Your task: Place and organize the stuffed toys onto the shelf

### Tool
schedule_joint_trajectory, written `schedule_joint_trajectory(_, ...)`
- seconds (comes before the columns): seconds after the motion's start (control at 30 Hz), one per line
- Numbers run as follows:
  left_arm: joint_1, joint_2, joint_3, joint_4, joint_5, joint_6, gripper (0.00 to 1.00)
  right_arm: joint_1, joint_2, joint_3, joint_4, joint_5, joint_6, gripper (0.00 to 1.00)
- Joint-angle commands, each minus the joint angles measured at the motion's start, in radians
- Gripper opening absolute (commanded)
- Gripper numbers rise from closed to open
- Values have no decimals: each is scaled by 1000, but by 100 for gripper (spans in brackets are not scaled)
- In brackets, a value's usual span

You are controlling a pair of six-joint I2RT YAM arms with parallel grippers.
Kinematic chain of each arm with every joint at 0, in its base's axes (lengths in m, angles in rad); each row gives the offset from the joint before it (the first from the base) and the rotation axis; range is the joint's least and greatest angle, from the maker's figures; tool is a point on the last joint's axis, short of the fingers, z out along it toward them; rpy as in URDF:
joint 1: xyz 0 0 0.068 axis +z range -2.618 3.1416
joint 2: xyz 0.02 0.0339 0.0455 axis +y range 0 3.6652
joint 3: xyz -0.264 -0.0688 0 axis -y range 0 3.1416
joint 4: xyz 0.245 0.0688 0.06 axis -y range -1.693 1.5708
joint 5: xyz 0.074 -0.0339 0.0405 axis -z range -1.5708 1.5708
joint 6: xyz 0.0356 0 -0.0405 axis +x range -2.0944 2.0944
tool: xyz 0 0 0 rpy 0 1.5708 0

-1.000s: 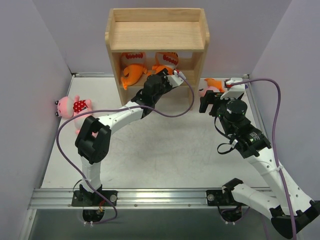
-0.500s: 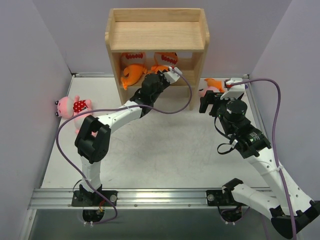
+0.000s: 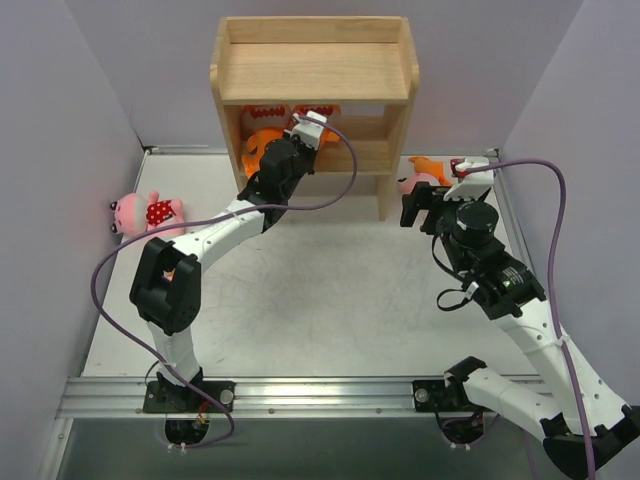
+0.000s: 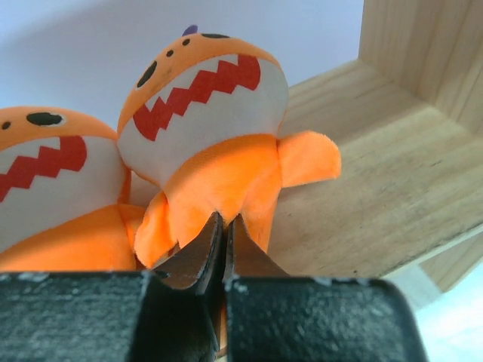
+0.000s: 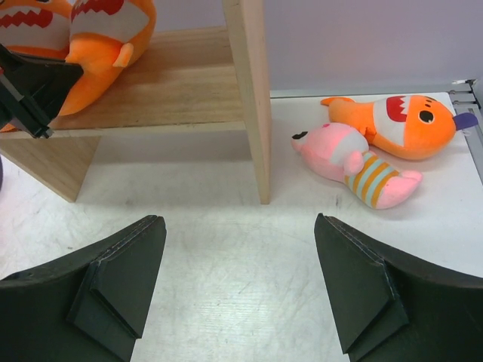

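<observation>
White tabletop [image 3: 330, 300], grey walls. Wooden shelf [image 3: 315, 70] at back holds orange fish [image 4: 204, 121] and twin [image 4: 45, 188] on middle tier. Left gripper [image 4: 224, 220], parted a second ago, has slid leftward and snapped closed, tips pinching orange fish's belly; likely nudging. Right gripper [image 5: 238, 219] unmoved, wide open, facing third fish [image 5: 400, 124] and striped doll [image 5: 355, 162] on tabletop.
</observation>
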Motion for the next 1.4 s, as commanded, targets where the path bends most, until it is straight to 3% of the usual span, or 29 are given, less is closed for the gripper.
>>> schedule_joint_trajectory(0.0, 2, -59, 2, 11, -3, -115, 2, -8, -34, -8, 12, 12, 3, 81)
schedule_joint_trajectory(0.27, 1, -53, 18, -3, -61, -248, 2, -8, -44, -19, 9, 19, 3, 81)
schedule_joint_trajectory(0.73, -83, 7, 75, -7, -287, -249, 2, -8, -41, -30, 15, 19, 1, 82)
schedule_joint_trajectory(0.93, -100, 31, 92, -10, -302, -221, 2, -8, -38, -34, 18, 22, -2, 82)
schedule_joint_trajectory(1.03, -100, 30, 83, -16, -315, -227, 9, -9, -38, -36, 17, 24, -2, 82)
schedule_joint_trajectory(1.23, -100, 16, 46, -10, -313, -239, 34, -8, -34, -33, 17, 22, -3, 81)
schedule_joint_trajectory(1.37, -100, 9, 38, -7, -299, -242, 39, -8, -33, -30, 14, 24, -8, 82)
